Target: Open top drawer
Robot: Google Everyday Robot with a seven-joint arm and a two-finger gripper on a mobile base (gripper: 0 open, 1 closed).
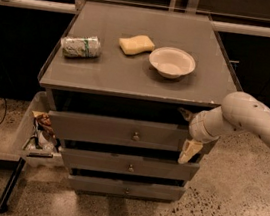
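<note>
The top drawer (96,128) is the widest grey front under the cabinet top, with a small round metal knob (136,136) at its middle. A dark gap shows above its front panel. My gripper (187,133) is at the right end of this drawer front, to the right of the knob. Its fingers are spread: a dark-tipped one (184,113) above the panel's top edge and a cream one (189,151) hanging over its lower edge. They hold nothing. The white arm (244,119) comes in from the right.
Two narrower drawer fronts (131,166) sit below. On the cabinet top (104,75) lie a crumpled can (80,46), a yellow sponge (136,44) and a white bowl (172,62). A bin with clutter (40,134) stands at the left, and a black pole (11,185) lies on the floor.
</note>
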